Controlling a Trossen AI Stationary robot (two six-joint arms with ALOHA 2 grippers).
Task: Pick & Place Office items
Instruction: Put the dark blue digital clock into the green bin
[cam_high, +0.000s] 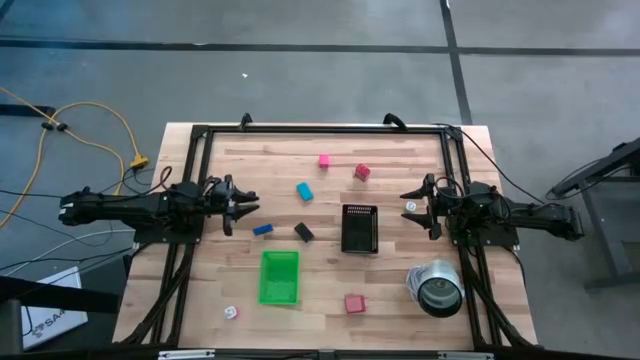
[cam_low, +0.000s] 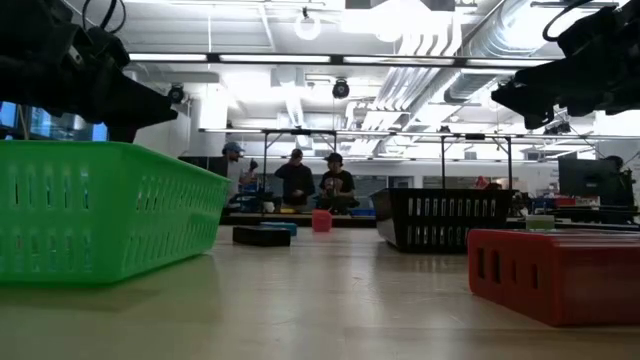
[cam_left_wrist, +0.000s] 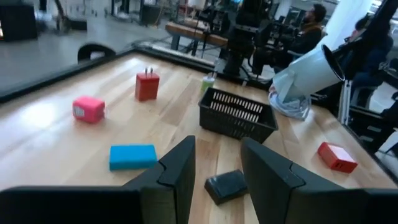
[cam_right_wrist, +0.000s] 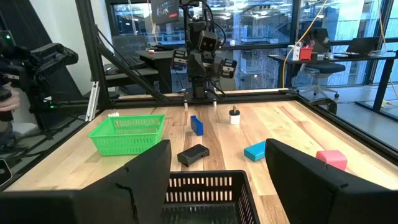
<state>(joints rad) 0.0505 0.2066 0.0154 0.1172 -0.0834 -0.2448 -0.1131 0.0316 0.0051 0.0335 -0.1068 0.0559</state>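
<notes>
Both grippers are held level above the table, empty: the left gripper (cam_high: 240, 203) partly open, the right gripper (cam_high: 414, 199) spread apart. Between them the black block (cam_high: 303, 232) lies angled diagonally beside the dark blue block (cam_high: 263, 229).

Bare wood lies open between the left gripper (cam_high: 243, 205) and the blue block (cam_high: 304, 191), while the black basket (cam_high: 360, 228) stands just left of the right gripper (cam_high: 418, 203), the can (cam_high: 437, 287) near-right.

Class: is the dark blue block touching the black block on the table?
Apart. The high view shows bare wood between the dark blue block and the black block; the right wrist view shows the same gap.
</notes>
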